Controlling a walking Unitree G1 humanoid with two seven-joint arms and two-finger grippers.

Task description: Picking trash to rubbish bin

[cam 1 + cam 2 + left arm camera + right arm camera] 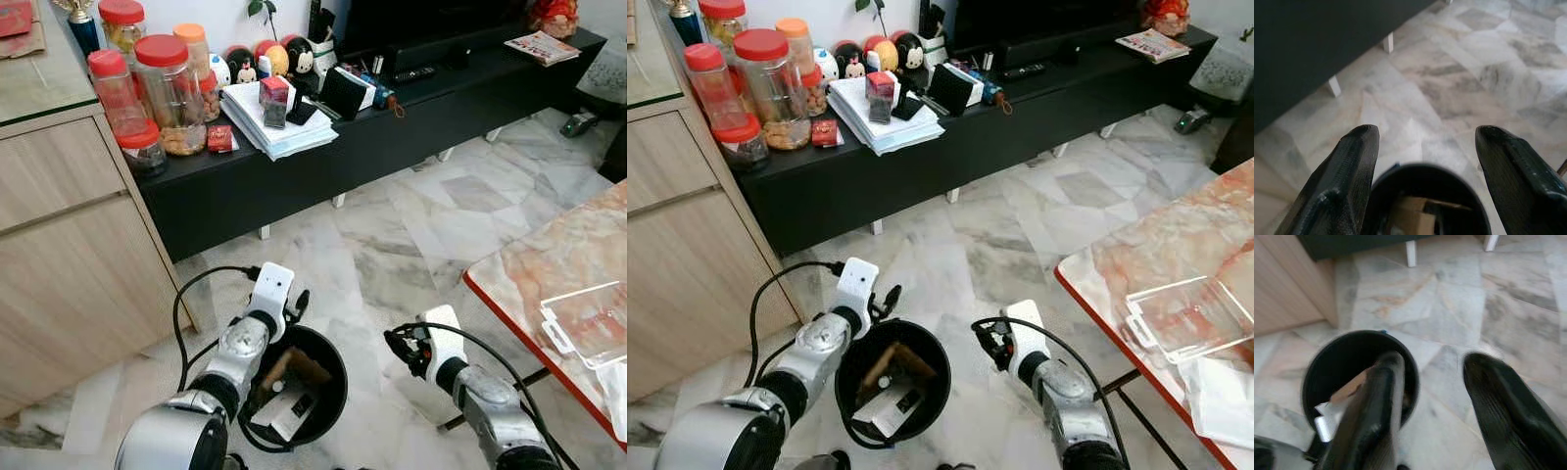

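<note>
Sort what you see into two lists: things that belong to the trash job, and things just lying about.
Job: bin; trash in it; left gripper above its rim, open; right gripper beside it, open.
Lying about: jars; papers; clear tray.

Honestly a lot was hard to read here. The right wrist view was smeared, so the right gripper (1430, 406) fingers looked ghosted and the rubbish bin (1317, 367) was partly hidden behind one. The stuff inside the bin was too jumbled to identify. The clear tray (588, 323) on the table (529, 264) got cut off at the edge.
</note>
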